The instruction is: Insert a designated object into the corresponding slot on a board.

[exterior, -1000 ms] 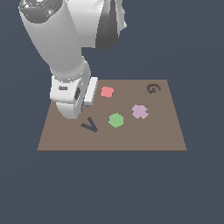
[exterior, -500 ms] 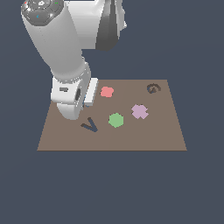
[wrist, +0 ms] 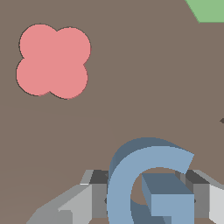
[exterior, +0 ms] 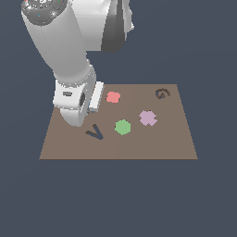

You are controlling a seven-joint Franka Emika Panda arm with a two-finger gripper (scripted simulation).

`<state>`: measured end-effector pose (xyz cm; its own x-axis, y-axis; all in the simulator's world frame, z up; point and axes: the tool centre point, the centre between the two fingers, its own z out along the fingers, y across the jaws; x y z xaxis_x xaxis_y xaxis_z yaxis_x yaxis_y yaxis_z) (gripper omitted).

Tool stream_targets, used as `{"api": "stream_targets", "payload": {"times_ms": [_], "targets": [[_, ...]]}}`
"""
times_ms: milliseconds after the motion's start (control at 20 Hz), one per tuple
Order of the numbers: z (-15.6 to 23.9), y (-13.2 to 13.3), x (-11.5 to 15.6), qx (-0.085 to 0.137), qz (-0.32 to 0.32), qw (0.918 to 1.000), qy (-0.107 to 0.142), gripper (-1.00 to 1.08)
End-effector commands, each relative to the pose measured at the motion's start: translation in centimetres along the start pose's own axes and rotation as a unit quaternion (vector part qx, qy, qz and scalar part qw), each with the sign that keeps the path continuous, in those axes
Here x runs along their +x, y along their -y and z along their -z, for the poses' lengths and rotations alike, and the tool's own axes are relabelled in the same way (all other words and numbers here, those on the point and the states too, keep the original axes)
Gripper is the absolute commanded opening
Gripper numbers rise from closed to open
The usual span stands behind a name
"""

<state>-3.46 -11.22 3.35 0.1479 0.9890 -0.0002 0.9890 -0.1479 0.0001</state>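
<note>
Since earlier: no visible shift | jaws clamped on G | step: carry | next: cross board to slot, align, lower

No printed text, labels, brands or numbers readable anywhere. Only letter forms in the board: a dark, near-black G-shaped recess and a dark V-shaped recess, both sunk into the flat square brown board, 2 letters in all there. In the wrist view, a small light-blue flat block shaped like the letter G, seen between the grey fingers.
</note>
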Motion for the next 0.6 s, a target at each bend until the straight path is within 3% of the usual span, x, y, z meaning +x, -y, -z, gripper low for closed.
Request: {"api": "stream_targets", "payload": {"times_ms": [0,250,550], "targets": [[0.0,0.1,0.4,0.000,0.003,1.0000,0.000,-1.00],[0.1,0.7,3.4,0.000,0.026,0.9997,0.000,-1.00],[0.2,2.7,10.3,0.000,0.078,0.9970,0.000,-1.00]]}}
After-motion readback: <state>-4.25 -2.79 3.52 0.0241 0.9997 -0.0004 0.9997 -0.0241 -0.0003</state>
